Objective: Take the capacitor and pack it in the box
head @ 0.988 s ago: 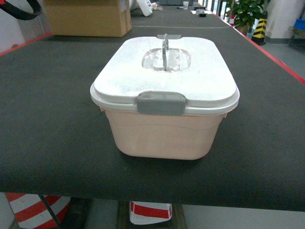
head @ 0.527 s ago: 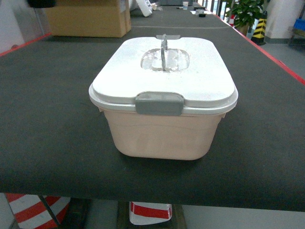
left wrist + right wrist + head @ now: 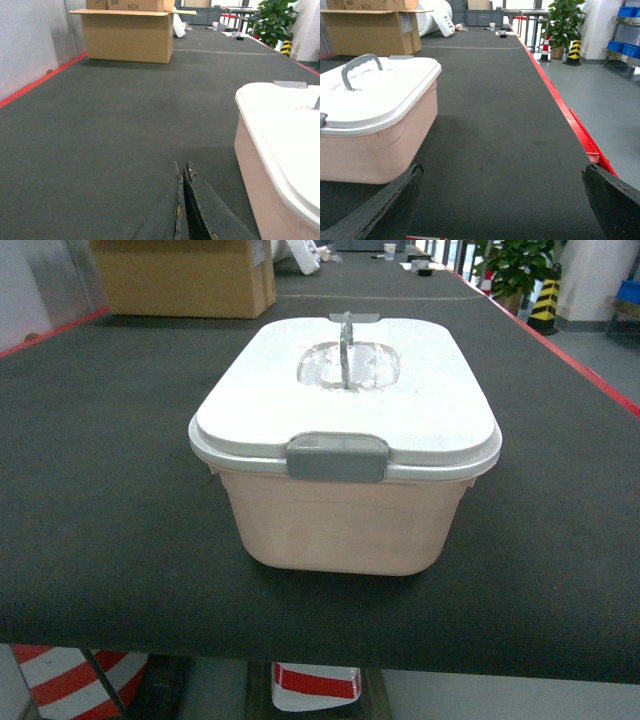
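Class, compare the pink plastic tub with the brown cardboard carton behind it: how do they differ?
The pale pink plastic tub has rounded corners; the brown cardboard carton is square-edged. The tub is shut under a white lid with a grey latch; the carton's top flaps stand open. The tub sits near, the carton far back. Both rest on the dark mat.

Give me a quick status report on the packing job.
Left gripper shut, right gripper open, both empty. Box lidded, latch closed. No capacitor in view. Nothing blocking.
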You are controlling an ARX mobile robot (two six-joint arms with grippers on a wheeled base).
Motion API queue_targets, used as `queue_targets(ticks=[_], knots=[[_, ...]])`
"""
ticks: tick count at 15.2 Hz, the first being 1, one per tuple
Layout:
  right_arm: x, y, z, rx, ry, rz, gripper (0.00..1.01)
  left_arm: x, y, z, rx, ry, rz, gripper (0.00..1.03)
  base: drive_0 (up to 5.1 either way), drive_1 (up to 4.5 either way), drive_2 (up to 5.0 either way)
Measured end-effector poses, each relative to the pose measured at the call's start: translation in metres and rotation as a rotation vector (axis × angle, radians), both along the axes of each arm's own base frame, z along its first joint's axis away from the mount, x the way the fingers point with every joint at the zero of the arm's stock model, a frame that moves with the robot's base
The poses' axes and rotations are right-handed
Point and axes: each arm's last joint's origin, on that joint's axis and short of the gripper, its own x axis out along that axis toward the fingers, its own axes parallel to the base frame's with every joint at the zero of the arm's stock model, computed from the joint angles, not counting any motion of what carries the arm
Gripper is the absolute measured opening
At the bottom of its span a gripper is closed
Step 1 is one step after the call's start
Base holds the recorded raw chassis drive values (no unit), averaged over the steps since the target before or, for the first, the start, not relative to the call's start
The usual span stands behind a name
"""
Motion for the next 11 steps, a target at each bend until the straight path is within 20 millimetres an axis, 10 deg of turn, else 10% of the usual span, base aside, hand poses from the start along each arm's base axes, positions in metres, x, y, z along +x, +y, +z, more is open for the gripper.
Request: queue_targets(ticks=[11], knots=[[0.0,0.0,0.0,0.0,0.0,0.0,0.98,-0.073,0.02,-0.028,0.002,0.005,-0.013,0.02,0.0,0.0,0.0]])
